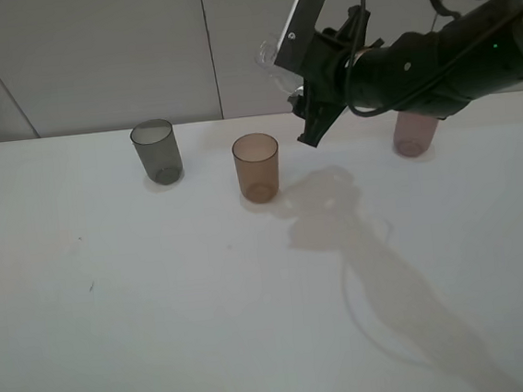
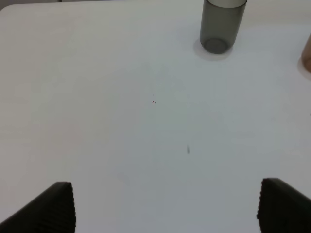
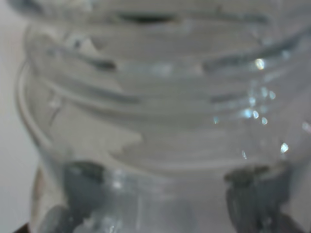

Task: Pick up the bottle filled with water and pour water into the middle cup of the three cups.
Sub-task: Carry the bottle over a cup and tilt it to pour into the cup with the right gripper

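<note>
Right gripper [image 1: 302, 92]: clamped on the bottle [image 1: 270, 58], held off the table [image 1: 161, 308], upper right of centre in the exterior view.
Left gripper [image 2: 165, 208]: jaws wide, nothing between.
Middle cup [image 1: 257, 168]: upright, frame centre, lower left of the bottle.

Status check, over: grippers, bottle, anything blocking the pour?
Left gripper open, empty. Right gripper shut on the bottle, held aloft, right of the middle cup, not over it. Nothing seen between them.
</note>
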You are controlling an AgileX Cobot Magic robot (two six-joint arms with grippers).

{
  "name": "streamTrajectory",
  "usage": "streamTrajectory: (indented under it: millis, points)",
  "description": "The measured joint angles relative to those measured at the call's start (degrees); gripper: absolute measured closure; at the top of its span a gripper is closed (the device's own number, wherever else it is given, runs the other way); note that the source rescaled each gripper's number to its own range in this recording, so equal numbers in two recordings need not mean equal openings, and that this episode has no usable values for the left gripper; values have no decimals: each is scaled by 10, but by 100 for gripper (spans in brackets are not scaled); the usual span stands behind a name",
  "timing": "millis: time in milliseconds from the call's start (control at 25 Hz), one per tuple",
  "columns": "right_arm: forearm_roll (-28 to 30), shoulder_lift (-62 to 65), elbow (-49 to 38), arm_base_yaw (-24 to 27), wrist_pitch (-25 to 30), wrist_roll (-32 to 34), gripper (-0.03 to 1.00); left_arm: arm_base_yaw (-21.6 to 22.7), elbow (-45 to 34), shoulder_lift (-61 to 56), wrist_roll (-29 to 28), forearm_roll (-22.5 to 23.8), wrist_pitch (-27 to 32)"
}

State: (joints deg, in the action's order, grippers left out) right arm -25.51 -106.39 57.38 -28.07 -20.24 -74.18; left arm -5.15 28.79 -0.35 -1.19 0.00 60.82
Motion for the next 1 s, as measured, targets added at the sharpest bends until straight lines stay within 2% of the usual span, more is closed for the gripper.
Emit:
streamTrajectory:
  millis: [480,800,1000]
  points:
    - [15,-63,31,36,-11,-139,96,0,0,0,0,0,0]
    - [17,-81,31,34,-22,-151,96,0,0,0,0,0,0]
    - [38,-81,31,30,-33,-152,96,0,0,0,0,0,0]
